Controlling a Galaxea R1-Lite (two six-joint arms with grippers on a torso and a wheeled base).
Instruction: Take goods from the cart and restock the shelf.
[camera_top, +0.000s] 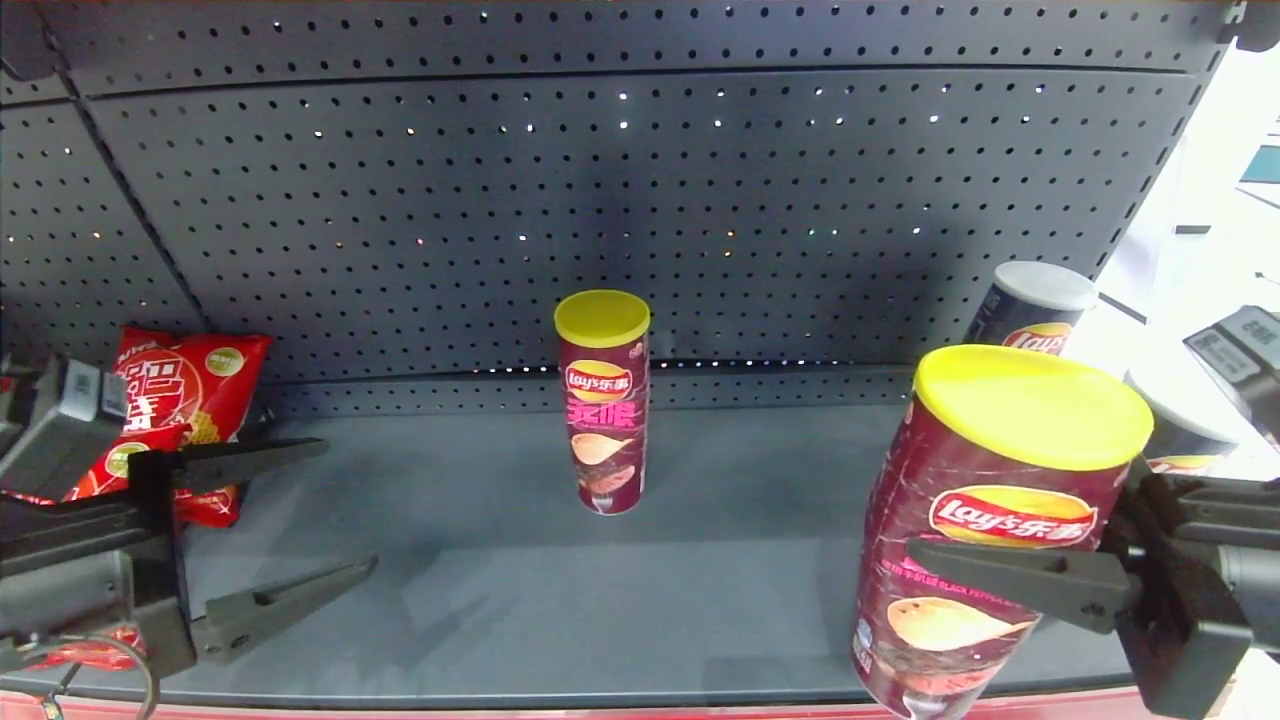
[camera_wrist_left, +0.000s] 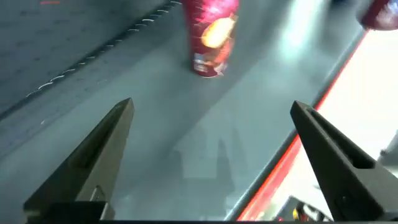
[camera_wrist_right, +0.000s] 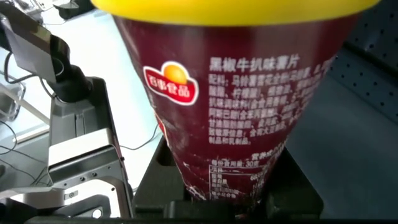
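Note:
My right gripper (camera_top: 1010, 590) is shut on a maroon chips can with a yellow lid (camera_top: 985, 520), held upright at the front right edge of the grey shelf (camera_top: 500, 580). The right wrist view has the same chips can (camera_wrist_right: 236, 106) close up, running down into the gripper. A second maroon can with a yellow lid (camera_top: 603, 400) stands upright mid-shelf, near the pegboard back; the left wrist view catches its lower part (camera_wrist_left: 210, 34). My left gripper (camera_top: 320, 515) is open over the shelf's front left, nothing between its fingers (camera_wrist_left: 93, 155).
A red snack bag (camera_top: 185, 400) leans at the shelf's back left, behind my left gripper. Two white-lidded cans (camera_top: 1035, 305) stand on the shelf's right end. The dark pegboard (camera_top: 600, 200) backs the shelf. A red strip (camera_wrist_left: 280, 168) marks the shelf's front edge.

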